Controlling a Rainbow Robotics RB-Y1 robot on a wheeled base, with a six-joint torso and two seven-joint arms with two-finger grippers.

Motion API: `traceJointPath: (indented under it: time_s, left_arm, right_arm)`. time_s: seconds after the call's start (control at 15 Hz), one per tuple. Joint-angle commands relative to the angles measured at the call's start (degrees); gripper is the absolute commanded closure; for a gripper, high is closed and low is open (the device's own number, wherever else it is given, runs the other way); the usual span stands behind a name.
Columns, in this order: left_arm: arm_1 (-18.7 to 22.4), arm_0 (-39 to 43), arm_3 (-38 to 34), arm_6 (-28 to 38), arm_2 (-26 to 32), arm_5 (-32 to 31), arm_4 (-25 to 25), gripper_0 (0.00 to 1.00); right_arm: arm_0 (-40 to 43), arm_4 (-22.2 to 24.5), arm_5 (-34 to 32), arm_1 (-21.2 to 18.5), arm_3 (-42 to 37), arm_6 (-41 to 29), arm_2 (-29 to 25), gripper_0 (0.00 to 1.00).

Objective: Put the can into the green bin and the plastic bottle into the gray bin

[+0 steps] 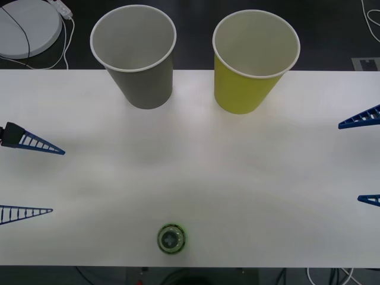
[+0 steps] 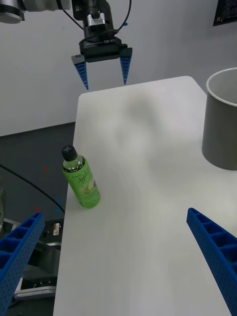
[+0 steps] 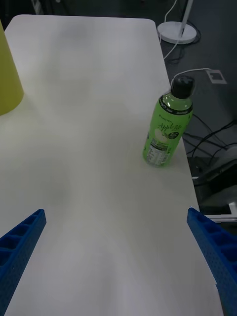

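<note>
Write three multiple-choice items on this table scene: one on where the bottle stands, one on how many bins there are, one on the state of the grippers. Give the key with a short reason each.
1. Where does the plastic bottle stand?
A. Inside the gray bin
B. Near the table's front edge, closest to the robot
C. Beside the green bin

2. How many bins stand on the table?
A. One
B. Two
C. Three

3. What state are the grippers in?
A. Both open and empty
B. Left shut on the bottle
C. Right shut on a bin

Key:
1 B: the bottle stands upright at the near edge, far from the gray bin and the green bin.
2 B: one gray and one green, side by side at the far edge.
3 A: the left gripper and the right gripper have spread fingers, holding nothing.
</note>
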Motion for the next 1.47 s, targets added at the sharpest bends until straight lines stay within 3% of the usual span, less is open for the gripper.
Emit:
traceJointPath:
  time_s: [0.07,0.33,0.87,1.13,1.47]
  left_arm:
    - [0.00,0.10,3.48,-4.22,-0.53,-2.46,0.54,0.00]
    - [-0.08,0.10,9.20,-11.25,-5.89,-2.82,4.41,0.00]
    - [-2.19,0.01,9.64,-13.01,-13.28,0.70,6.34,0.00]
    - [-2.98,0.01,8.23,-14.42,-15.47,2.63,5.64,0.00]
    - [-6.68,0.01,7.26,-14.68,-16.70,3.51,-0.25,0.00]
  right_arm:
    - [0.00,0.01,-0.01,0.00,0.01,0.00,0.00,0.00]
    - [0.00,0.01,-0.01,0.00,0.01,0.00,0.00,0.00]
    - [0.00,0.01,-0.01,0.00,0.01,0.00,0.00,0.00]
    - [0.00,0.01,-0.01,0.00,0.01,0.00,0.00,0.00]
    - [0.00,0.01,-0.01,0.00,0.01,0.00,0.00,0.00]
